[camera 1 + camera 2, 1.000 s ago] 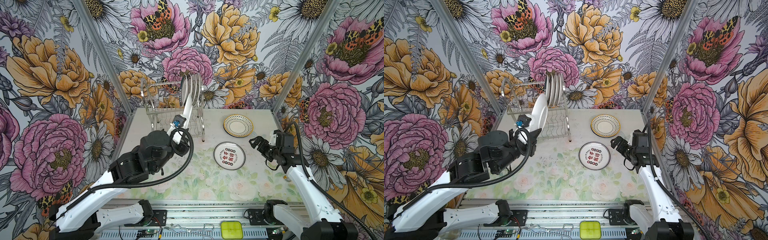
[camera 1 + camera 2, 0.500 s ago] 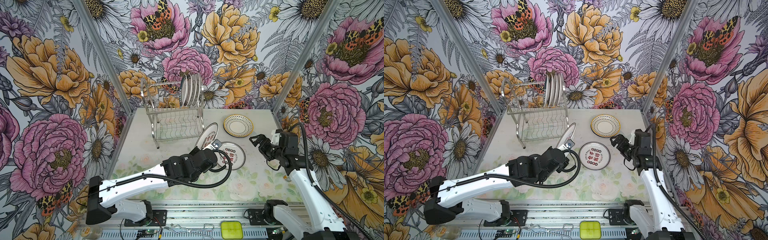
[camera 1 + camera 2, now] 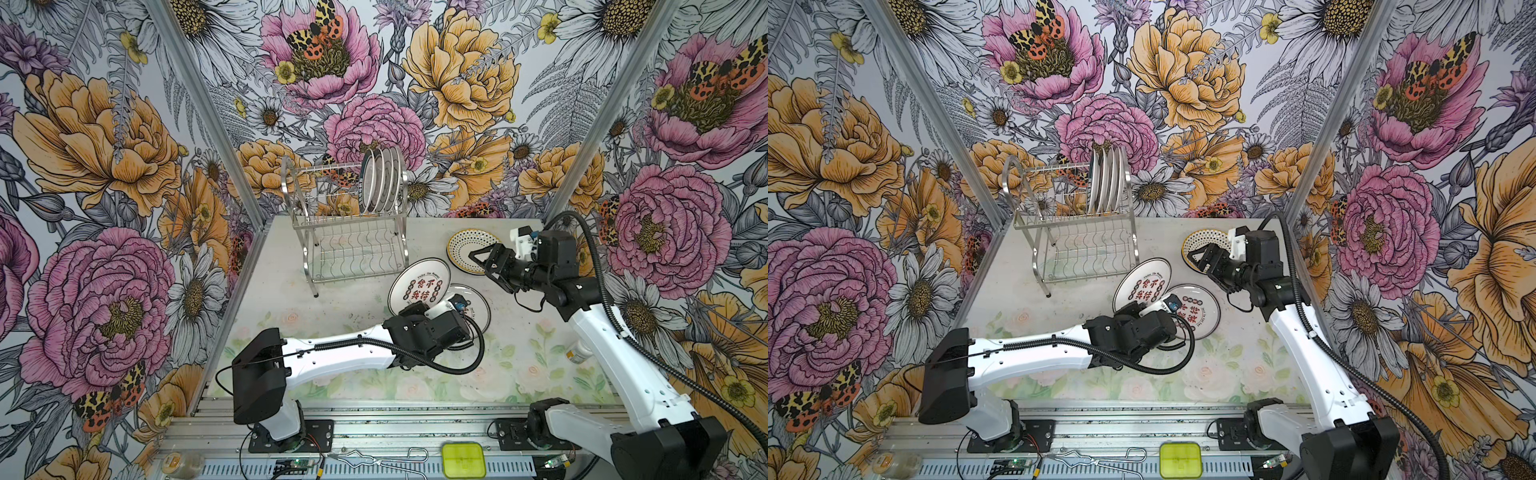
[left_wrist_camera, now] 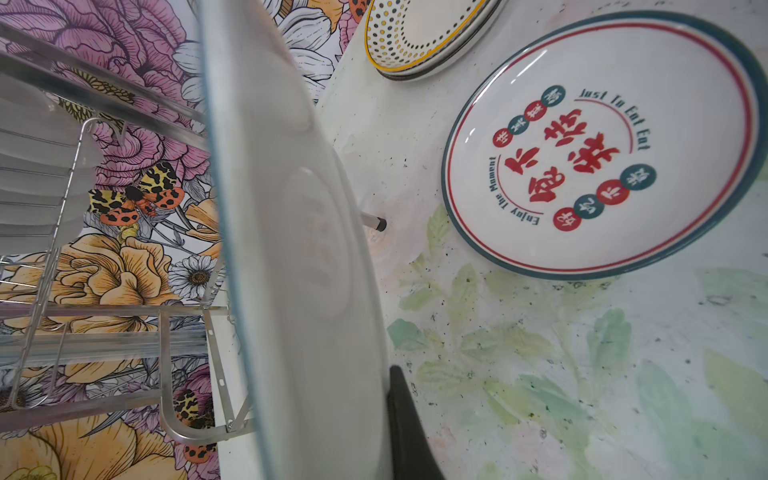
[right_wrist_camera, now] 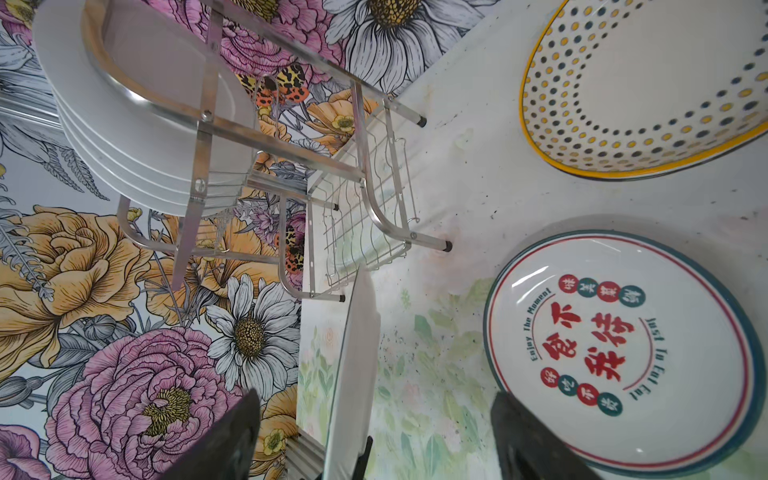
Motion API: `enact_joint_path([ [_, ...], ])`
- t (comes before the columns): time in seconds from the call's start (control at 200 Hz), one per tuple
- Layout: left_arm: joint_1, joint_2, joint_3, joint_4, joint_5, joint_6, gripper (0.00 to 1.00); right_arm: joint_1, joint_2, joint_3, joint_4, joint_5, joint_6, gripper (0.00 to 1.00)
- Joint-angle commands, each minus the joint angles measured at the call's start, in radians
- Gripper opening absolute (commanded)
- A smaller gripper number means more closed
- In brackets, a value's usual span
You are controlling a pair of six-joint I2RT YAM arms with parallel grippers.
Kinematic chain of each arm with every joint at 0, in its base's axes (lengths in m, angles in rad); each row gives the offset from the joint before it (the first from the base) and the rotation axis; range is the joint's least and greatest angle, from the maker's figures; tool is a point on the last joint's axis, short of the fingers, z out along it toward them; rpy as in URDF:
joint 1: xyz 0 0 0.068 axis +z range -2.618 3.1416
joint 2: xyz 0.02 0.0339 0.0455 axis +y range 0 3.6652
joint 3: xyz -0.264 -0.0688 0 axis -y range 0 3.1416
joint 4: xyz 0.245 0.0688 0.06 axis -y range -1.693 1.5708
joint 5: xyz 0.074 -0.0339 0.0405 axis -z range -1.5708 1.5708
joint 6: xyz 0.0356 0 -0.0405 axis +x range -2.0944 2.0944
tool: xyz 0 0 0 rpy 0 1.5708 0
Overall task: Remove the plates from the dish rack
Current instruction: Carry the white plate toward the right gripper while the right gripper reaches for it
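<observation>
While left fingers (image 4: 401,424) grip tilted plate (image 3: 419,286), right fingers (image 5: 519,440) wide, wrist views show underside.

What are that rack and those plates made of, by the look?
Rack: probably stainless steel wire, silvery with mirror-bright glints. Plates: likely glazed ceramic, white and glossy with sharp highlights over printed patterns, though melamine can't be excluded.

rack (image 3: 353,249): silver wire. racked plates (image 3: 382,183): white. tilted plate (image 3: 1144,286), flat plate (image 3: 1202,311): white, teal rim, thin red ring, red characters, red and teal dots. dotted plate (image 3: 467,245): white, yellow edge, dark and yellow dots. table (image 3: 519,365): pale green floral. walls (image 3: 104,145): pink, orange flowers.
</observation>
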Motion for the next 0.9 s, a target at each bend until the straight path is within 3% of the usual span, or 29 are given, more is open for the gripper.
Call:
enact_joint_path([
  [0.0,-0.007,0.011,0.05,0.1,-0.135,0.075,0.0,0.021,0.023,0.029,-0.001,-0.004,-0.006,0.88],
  [0.515,-0.009,0.126,0.085,0.3,-0.263,0.289,0.0,0.074,0.106,0.0,0.06,-0.035,-0.007,0.83],
  [0.766,-0.014,0.134,0.1,0.349,-0.263,0.327,0.0,0.069,0.135,-0.056,0.156,-0.06,0.003,0.69],
  [0.896,-0.028,0.153,0.11,0.358,-0.253,0.34,0.0,0.054,0.134,-0.083,0.203,-0.069,0.007,0.53],
])
